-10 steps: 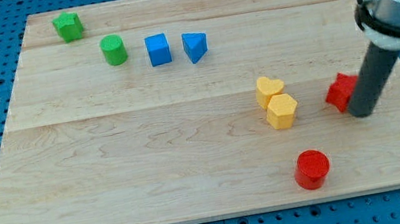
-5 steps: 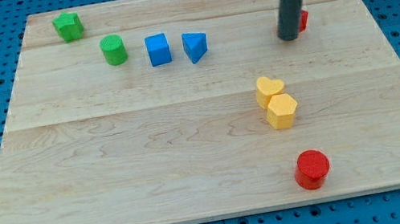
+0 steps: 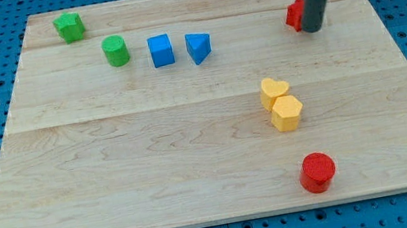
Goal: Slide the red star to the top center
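My tip is sitting against the red star's right flank, rod bare with no claw to open or close

The star is lying near the board's top right, so top center is waiting off toward the view's left, a push my tip is already placed behind

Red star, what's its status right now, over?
My tip against the red star's right side. Red star upper right, not yet top center. Path leftward open; blue triangular block sits lower.

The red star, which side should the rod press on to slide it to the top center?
Press its right face. The red star sits at the view's upper right, and my tip is already against that side, so a leftward push should carry it along the top edge toward center.
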You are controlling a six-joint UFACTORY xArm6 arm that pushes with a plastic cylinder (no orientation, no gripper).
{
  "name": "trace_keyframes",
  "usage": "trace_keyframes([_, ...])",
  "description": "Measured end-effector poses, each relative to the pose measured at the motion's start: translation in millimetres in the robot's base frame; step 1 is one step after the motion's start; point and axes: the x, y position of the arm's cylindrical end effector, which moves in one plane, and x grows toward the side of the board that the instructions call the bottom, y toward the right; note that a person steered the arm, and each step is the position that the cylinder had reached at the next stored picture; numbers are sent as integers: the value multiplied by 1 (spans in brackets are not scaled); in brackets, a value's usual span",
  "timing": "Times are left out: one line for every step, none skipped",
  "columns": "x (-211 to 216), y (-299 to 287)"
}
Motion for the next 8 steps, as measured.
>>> trace_keyframes([-8, -9])
trace_keyframes([14, 8])
trace_keyframes([-20, 22])
trace_keyframes([-29, -16])
trace_keyframes([-50, -74])
trace_keyframes([-54, -48])
trace_keyframes([-76, -19])
trace_keyframes([-86, -76])
